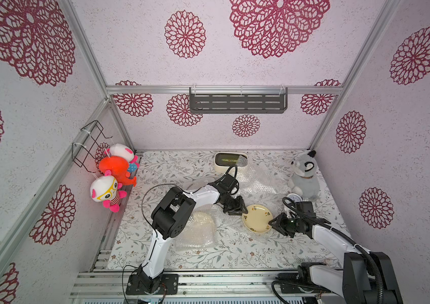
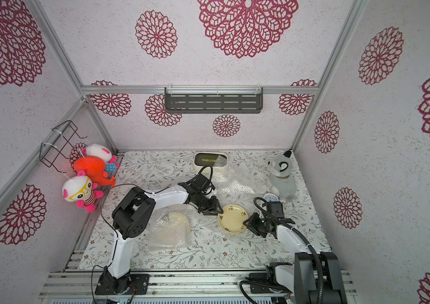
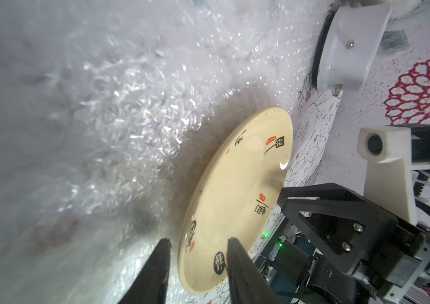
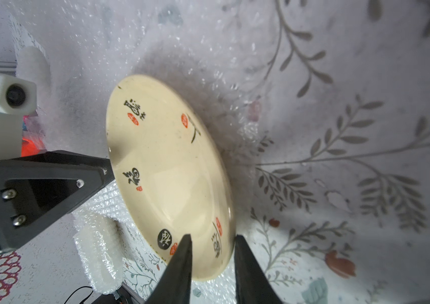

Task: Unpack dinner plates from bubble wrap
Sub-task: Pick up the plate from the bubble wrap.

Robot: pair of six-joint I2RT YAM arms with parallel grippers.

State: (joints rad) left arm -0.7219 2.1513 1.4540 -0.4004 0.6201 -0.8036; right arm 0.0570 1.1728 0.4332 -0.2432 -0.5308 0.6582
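Cream glossy round plate point(image 1: 257, 218) on crinkly bubble wrap point(image 3: 116, 118); left end effector point(image 3: 198, 240), right end effector point(image 4: 213, 236) straddle rim, grip unclear.

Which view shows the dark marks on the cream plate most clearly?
The right wrist view: the cream plate is large, nearly whole, its marks sharp. The left wrist view shows it more edge-on. In both top views it is small, marks only dots.

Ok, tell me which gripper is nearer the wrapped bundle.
Left. The left gripper sits at the bare plate's rim on the side facing the wrapped bundle; the right gripper is at the opposite rim, the plate between.
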